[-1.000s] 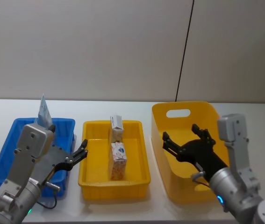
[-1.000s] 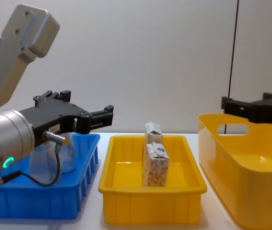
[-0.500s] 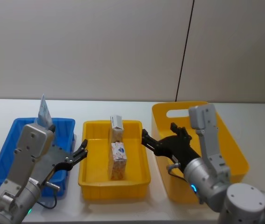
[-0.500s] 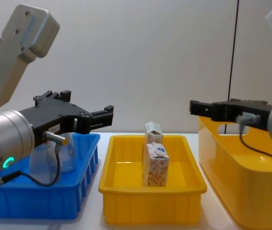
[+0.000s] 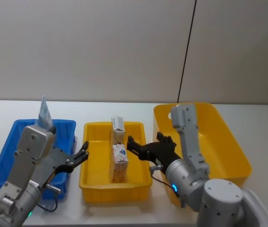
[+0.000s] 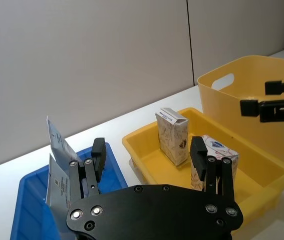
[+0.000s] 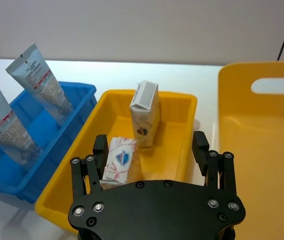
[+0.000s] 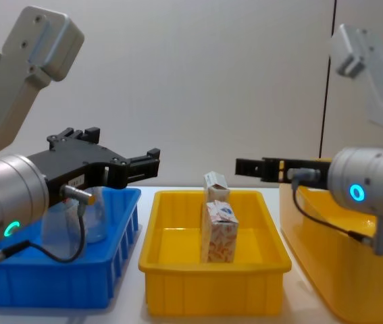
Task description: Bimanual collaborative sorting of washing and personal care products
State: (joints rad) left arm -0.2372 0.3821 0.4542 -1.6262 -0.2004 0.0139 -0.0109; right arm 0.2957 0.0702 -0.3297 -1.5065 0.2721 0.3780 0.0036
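A shallow yellow plastic tray [image 5: 115, 193] sits in the middle of the white table [image 5: 266, 122], between a blue plastic bin [image 5: 5, 158] on the robot's left and a taller yellow plastic bin with a handle cut-out [image 5: 230, 142] on its right. Two small white cardboard cartons with an orange-red pattern stand upright in the tray, one behind the other along its middle: the near carton [image 5: 119, 163] and, just behind it and close to the tray's far wall, the rear carton [image 5: 117, 128]. Tall translucent whitish soft pouches [image 7: 35, 80] with printed labels stand in the blue bin, leaning towards its far side. The right gripper [image 5: 145, 143] reaches in over the right half of the tray, jaws spread wide with nothing between them; in the chest view it hangs level above the tray's rim and higher than both cartons, its tip pointing at them from the right. In the right wrist view the near carton [image 7: 121, 161] lies close to one finger [image 7: 100, 146], not touching it. The left gripper [image 5: 81, 155] hovers over the right edge of the blue bin, raised above it and pointing towards the tray, its fingers [image 6: 198, 150] also apart and holding nothing.
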